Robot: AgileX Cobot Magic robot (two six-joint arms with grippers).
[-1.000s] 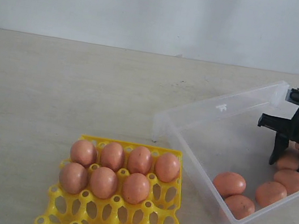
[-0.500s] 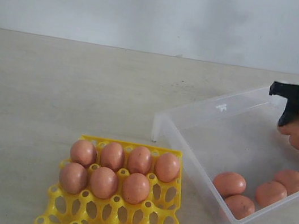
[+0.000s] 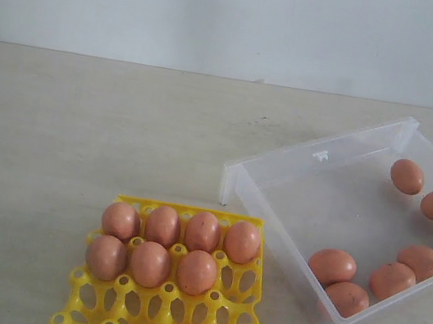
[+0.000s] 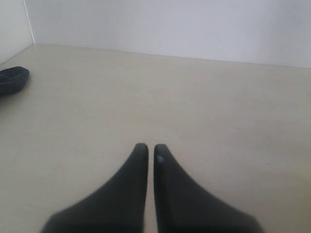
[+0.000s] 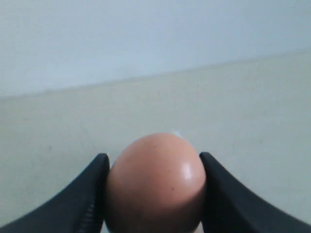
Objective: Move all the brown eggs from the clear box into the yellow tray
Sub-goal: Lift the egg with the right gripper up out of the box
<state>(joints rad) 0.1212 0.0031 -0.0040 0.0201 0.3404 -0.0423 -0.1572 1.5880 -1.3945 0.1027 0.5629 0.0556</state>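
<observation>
**Tray at the front, box to its right**

The egg tray (image 3: 173,321) sits at the front of the table (image 3: 82,123), a little left of middle. Seven eggs (image 3: 163,225) stand in it: four across the back row, three in the left cups of the next row. The box (image 3: 317,204) lies right of the tray and slightly behind it, turned at an angle. Eight eggs (image 3: 332,265) lie inside, three near its front corner, the others along its right side. Another egg (image 5: 155,184) sits between the right gripper (image 5: 154,156) fingers, high over the table's right side.
</observation>
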